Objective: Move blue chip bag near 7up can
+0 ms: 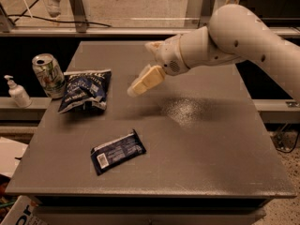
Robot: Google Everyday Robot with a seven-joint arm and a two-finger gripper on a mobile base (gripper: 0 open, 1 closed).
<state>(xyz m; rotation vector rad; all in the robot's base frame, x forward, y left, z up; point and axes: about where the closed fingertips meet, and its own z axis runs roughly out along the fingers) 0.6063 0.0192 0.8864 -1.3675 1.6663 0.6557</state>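
The blue chip bag [84, 90] lies crumpled on the left part of the grey table [211, 149]. Its left edge is right beside the 7up can [48, 75], which stands upright at the table's left edge. My gripper [146, 65] hovers above the table to the right of the bag, clear of it. It is open and empty, with one cream finger [143, 82] pointing down-left and the other tip higher up. The white arm reaches in from the upper right.
A flat dark bar wrapper [117, 151] with a white barcode label lies near the table's front. A small white pump bottle [18, 92] stands on a ledge left of the table. A rail and posts run behind the table.
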